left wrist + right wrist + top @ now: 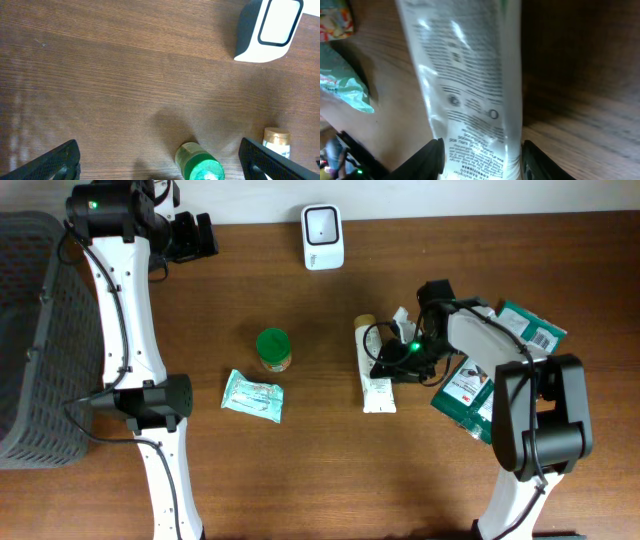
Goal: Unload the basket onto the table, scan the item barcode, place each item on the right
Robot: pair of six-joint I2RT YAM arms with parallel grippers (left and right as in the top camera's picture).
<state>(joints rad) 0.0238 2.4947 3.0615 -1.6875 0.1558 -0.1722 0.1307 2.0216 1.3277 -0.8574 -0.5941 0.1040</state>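
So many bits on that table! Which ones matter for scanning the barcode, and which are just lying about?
Part of the job: white plastic tube with black print, between the fingers of the right gripper; white scanner with a pale, dark-rimmed window.
Lying about for now: green-lidded jar; pale teal foil packet; dark green packets; grey mesh basket.

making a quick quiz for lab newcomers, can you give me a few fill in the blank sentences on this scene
1. The jar near the teal packet has a ____ lid.
2. The right gripper has its fingers on either side of a white ____.
3. The left gripper is ____, with nothing between its fingers.
Missing words: green; tube; open.
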